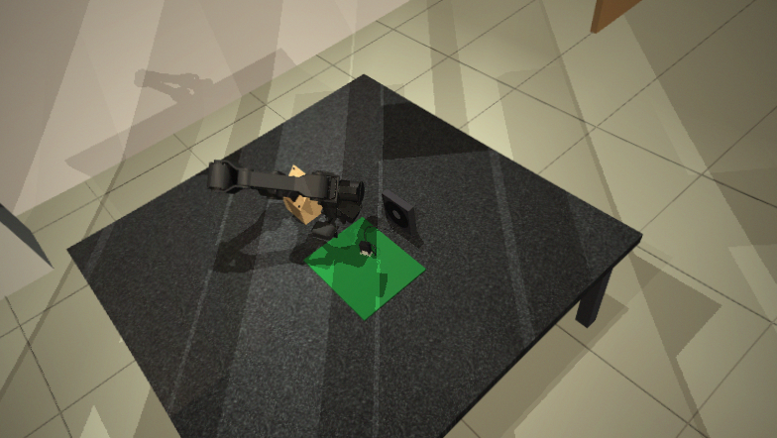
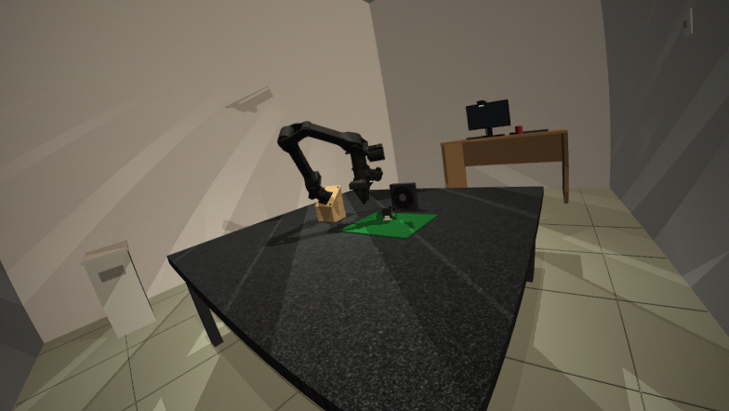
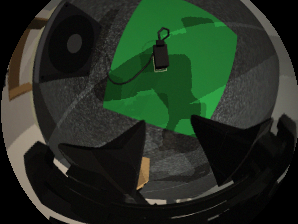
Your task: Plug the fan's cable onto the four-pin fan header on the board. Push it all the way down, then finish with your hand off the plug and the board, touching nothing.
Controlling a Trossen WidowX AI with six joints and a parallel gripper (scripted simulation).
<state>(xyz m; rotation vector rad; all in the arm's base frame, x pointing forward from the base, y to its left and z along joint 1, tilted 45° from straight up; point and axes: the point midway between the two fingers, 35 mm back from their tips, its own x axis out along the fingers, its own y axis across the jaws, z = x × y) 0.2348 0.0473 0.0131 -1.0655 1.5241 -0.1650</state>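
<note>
1. Pincer check from my end: my gripper is released, with a wide gap between its fingertips and nothing in it. In the wrist view the two dark fingers come in from lower left and lower right.

2. The plug is on the green board, upper middle of the wrist frame. It's sitting at the pale header, and a bit of that pale stuff peeks out at its edge. Can't tell from here if it's all the way down, sorry folks.

3. I've got the gripper up off the board and apart from the plug, over to the left of it in the exterior view.

4. The cable loops from the plug toward the left in my wrist cam. The black fan stands upright near the board, upper left of that same frame.

5. My arm is bent in an arch above the dark table, with its foot at the tan block, left of the board in the exterior shot.
</note>
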